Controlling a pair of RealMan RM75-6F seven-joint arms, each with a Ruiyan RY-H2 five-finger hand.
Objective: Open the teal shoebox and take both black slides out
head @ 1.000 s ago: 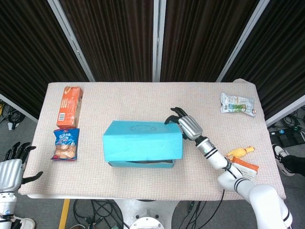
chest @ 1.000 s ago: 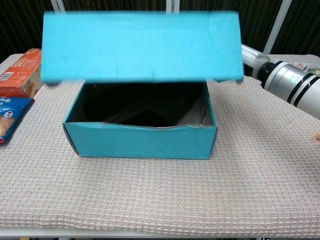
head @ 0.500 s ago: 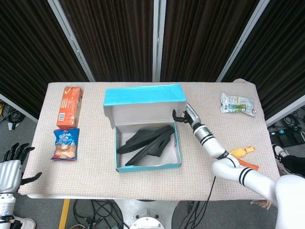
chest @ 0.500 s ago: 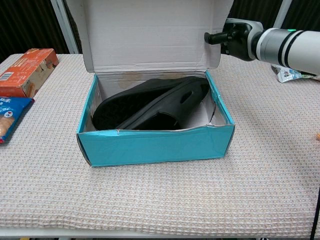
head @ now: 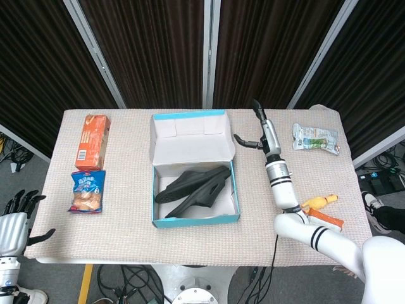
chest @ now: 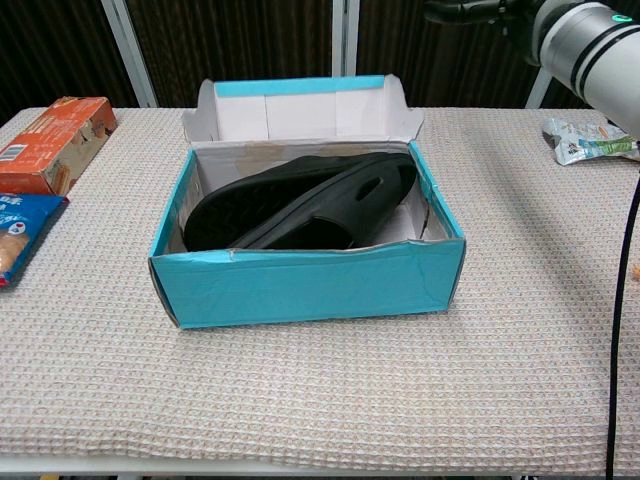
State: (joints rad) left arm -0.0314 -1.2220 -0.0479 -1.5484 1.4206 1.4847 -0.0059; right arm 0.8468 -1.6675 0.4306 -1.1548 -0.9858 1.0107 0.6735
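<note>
The teal shoebox (head: pixel 196 220) (chest: pixel 305 285) stands open at the table's centre, its lid (head: pixel 190 136) (chest: pixel 300 110) folded back with the white inside facing up. Two black slides (head: pixel 193 190) (chest: pixel 300 200) lie overlapping inside it. My right hand (head: pixel 259 130) (chest: pixel 480 10) hangs in the air just right of the lid's far corner, fingers spread and holding nothing, apart from the box. My left hand (head: pixel 16 221) stays off the table's front left corner, fingers apart and empty.
An orange carton (head: pixel 93 140) (chest: pixel 45 140) and a blue snack bag (head: pixel 87 191) (chest: pixel 15 235) lie at the left. A green-white packet (head: pixel 315 138) (chest: pixel 590 140) lies far right. A yellow toy (head: pixel 319 201) and orange packet (head: pixel 326 221) sit near the front right.
The lid swung from half raised to fully folded back, showing the slides. My right hand let go of it and rose away to the right.
</note>
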